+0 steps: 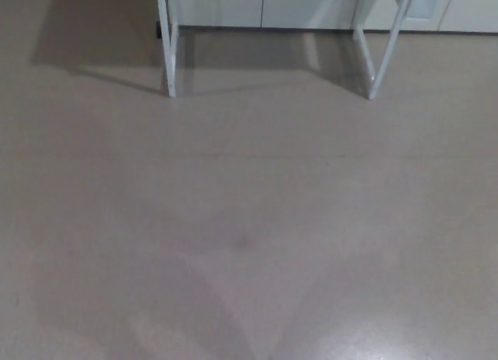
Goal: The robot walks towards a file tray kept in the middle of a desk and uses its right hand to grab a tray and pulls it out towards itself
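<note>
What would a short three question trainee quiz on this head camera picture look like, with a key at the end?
1. True or false: the file tray is in view.
2. How many white desk legs show at the top of the picture?
3. Which fills most of the picture: A) a desk top, B) grey floor, C) a robot hand?

Key:
1. False; neither tray nor hands show.
2. Two: the left desk leg and the right desk leg, with white cabinet doors behind them.
3. B, the floor.
</note>
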Robot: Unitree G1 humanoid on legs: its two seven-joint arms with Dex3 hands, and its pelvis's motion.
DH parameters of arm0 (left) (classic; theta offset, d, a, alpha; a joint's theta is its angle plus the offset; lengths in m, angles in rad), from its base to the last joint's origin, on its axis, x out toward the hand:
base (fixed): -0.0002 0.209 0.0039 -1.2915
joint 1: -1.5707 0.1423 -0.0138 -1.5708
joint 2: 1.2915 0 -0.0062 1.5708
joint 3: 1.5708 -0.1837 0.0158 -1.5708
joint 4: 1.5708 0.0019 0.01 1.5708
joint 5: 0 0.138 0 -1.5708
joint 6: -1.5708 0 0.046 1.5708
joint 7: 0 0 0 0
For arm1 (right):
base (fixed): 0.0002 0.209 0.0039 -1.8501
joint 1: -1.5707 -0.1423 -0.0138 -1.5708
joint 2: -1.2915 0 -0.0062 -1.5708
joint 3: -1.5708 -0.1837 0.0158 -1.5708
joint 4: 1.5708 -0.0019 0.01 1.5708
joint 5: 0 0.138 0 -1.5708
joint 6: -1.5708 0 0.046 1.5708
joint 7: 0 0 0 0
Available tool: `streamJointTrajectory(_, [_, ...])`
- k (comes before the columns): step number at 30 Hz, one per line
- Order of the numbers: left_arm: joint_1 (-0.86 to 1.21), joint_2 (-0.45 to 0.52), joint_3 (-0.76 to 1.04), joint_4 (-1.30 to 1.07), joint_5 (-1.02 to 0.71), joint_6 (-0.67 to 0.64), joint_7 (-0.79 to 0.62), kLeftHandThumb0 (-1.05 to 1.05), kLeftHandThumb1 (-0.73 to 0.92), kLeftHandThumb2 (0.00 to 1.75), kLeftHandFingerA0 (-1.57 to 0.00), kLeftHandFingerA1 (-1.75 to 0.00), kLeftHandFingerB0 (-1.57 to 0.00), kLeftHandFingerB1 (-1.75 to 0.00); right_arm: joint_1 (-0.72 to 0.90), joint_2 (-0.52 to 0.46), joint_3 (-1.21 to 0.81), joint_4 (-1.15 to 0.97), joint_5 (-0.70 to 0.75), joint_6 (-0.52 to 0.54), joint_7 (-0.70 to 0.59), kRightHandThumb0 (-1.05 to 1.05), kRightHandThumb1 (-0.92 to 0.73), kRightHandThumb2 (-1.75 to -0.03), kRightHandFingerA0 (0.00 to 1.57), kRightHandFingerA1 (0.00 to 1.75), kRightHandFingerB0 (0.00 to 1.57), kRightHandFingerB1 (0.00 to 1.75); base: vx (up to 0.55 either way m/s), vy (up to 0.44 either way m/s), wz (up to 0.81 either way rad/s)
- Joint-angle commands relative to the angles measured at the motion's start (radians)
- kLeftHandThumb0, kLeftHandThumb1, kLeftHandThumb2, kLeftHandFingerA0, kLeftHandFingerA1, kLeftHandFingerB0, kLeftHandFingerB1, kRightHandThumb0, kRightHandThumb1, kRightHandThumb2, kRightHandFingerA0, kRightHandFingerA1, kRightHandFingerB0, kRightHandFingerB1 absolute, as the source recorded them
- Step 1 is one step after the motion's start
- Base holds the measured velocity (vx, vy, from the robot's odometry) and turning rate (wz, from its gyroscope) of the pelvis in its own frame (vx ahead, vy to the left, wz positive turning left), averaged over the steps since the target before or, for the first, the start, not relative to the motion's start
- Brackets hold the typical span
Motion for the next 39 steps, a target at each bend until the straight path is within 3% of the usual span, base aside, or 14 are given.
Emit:
streamJointTrajectory(1, [0.020,-0.012,-0.004,-0.020,0.006,-0.052,0.012,-0.33,0.60,0.58,-0.49,-0.42,-0.29,-0.34,-0.005,-0.023,0.001,0.026,-0.015,-0.035,-0.012,-0.26,-0.35,-0.83,0.38,0.66,0.14,0.54,0.24,0.125,0.04])
streamJointTrajectory(6, [0.031,-0.116,0.014,-0.085,-0.009,-0.005,0.094,-0.31,0.61,0.58,-0.46,-0.41,-0.34,-0.34,0.001,-0.013,0.008,0.089,-0.019,-0.064,-0.020,-0.21,-0.36,-0.83,0.39,0.66,0.15,0.54,0.26,0.020,0.12])
streamJointTrajectory(8, [0.046,-0.153,0.000,-0.124,0.019,0.004,0.144,-0.32,0.61,0.59,-0.54,-0.50,-0.35,-0.36,0.022,-0.002,0.014,0.057,-0.026,-0.049,-0.035,-0.21,-0.36,-0.84,0.39,0.67,0.15,0.54,0.25,-0.064,0.15])
streamJointTrajectory(9, [0.056,-0.171,-0.002,-0.140,0.018,0.014,0.155,-0.39,0.50,0.74,-0.52,-0.58,-0.31,-0.45,0.037,0.001,0.017,0.045,-0.026,-0.045,-0.030,-0.21,-0.37,-0.84,0.37,0.66,0.14,0.54,0.29,-0.118,0.15])
streamJointTrajectory(10, [0.055,-0.193,-0.003,-0.146,0.014,0.024,0.168,-0.31,0.61,0.58,-0.57,-0.55,-0.35,-0.36,0.032,0.004,0.013,0.071,-0.017,-0.057,-0.021,-0.20,-0.36,-0.84,0.38,0.66,0.14,0.53,0.34,-0.166,0.15])
streamJointTrajectory(12, [0.058,-0.222,-0.007,-0.147,0.022,0.026,0.196,-0.30,0.61,0.58,-0.54,-0.49,-0.34,-0.36,0.014,0.010,0.003,0.132,-0.006,-0.084,-0.021,-0.18,-0.37,-0.84,0.38,0.66,0.14,0.54,0.39,-0.260,-0.27])
streamJointTrajectory(13, [0.056,-0.237,-0.007,-0.146,0.021,0.037,0.207,-0.29,0.62,0.59,-0.54,-0.56,-0.34,-0.35,0.018,0.011,0.005,0.129,-0.010,-0.089,-0.023,-0.19,-0.37,-0.84,0.39,0.67,0.14,0.54,0.36,-0.314,0.74])
streamJointTrajectory(14, [0.059,-0.254,-0.007,-0.146,0.022,0.036,0.222,-0.29,0.60,0.58,-0.57,-0.78,-0.35,-0.36,0.022,0.008,0.012,0.135,-0.024,-0.103,-0.030,-0.21,-0.37,-0.84,0.39,0.67,0.14,0.54,0.35,-0.299,0.65])
streamJointTrajectory(16, [0.060,-0.264,-0.001,-0.144,0.018,0.037,0.229,-0.29,0.60,0.58,-0.57,-0.78,-0.35,-0.36,0.021,0.010,0.015,0.149,-0.024,-0.117,-0.030,-0.19,-0.37,-0.84,0.37,0.66,0.14,0.54,0.30,-0.130,0.14])
streamJointTrajectory(17, [0.056,-0.261,-0.013,-0.128,0.032,0.033,0.227,-0.34,0.61,0.58,-0.44,-0.43,-0.34,-0.35,0.005,0.010,0.015,0.179,-0.026,-0.117,-0.037,-0.22,-0.35,-0.83,0.39,0.67,0.13,0.53,0.35,-0.065,0.06])
streamJointTrajectory(18, [0.053,-0.258,-0.015,-0.127,0.032,0.031,0.221,-0.35,0.62,0.58,-0.42,-0.40,-0.32,-0.34,-0.002,0.010,0.014,0.190,-0.024,-0.126,-0.038,-0.22,-0.35,-0.83,0.40,0.67,0.14,0.54,0.35,-0.054,-0.07])
streamJointTrajectory(30, [0.038,-0.158,-0.058,-0.120,0.074,-0.046,0.189,-0.38,0.62,0.58,-0.45,-0.41,-0.35,-0.35,-0.043,0.044,0.030,0.194,-0.032,-0.135,-0.082,-0.21,-0.33,-0.82,0.45,0.69,0.18,0.55,0.45,0.121,-0.21])
streamJointTrajectory(34, [-0.030,-0.252,-0.083,-0.109,0.050,0.009,0.234,-0.32,0.60,0.58,-0.46,-0.40,-0.36,-0.34,-0.086,-0.038,-0.003,0.130,-0.024,-0.079,-0.057,-0.20,-0.34,-0.82,0.47,0.69,0.18,0.55,0.37,0.092,-0.01])
streamJointTrajectory(39, [-0.012,-0.259,-0.089,-0.153,0.058,0.014,0.243,-0.33,0.60,0.58,-0.46,-0.40,-0.34,-0.34,-0.081,-0.052,0.005,0.034,-0.028,-0.041,-0.045,-0.18,-0.35,-0.83,0.45,0.70,0.20,0.57,0.38,-0.032,0.15])
